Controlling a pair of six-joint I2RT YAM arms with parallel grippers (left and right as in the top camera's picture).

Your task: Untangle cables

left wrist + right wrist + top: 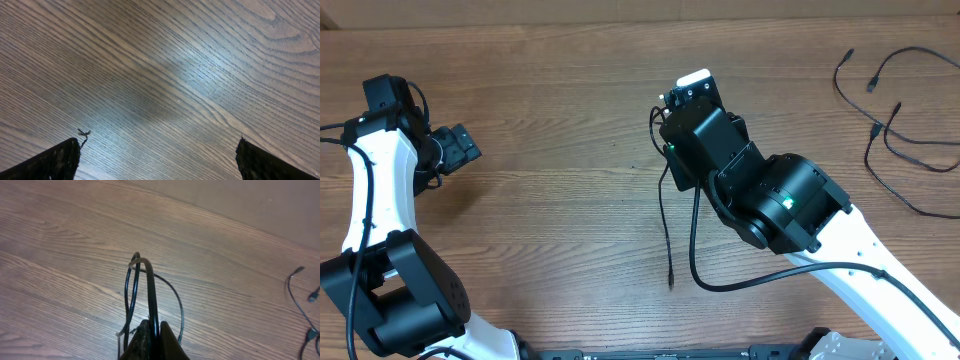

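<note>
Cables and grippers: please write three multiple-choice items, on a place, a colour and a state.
1. From overhead, loose cables lie on the table: A lower left; B upper right; C centre.
2. The held cable in the right gripper is: A black; B red; C white.
3. The left gripper is: A shut on a cable; B shut on a plug; C open, empty.
B, they lie near the top right edge; A, it shows black between shut jaws; C, jaws wide apart, nothing between.
</note>
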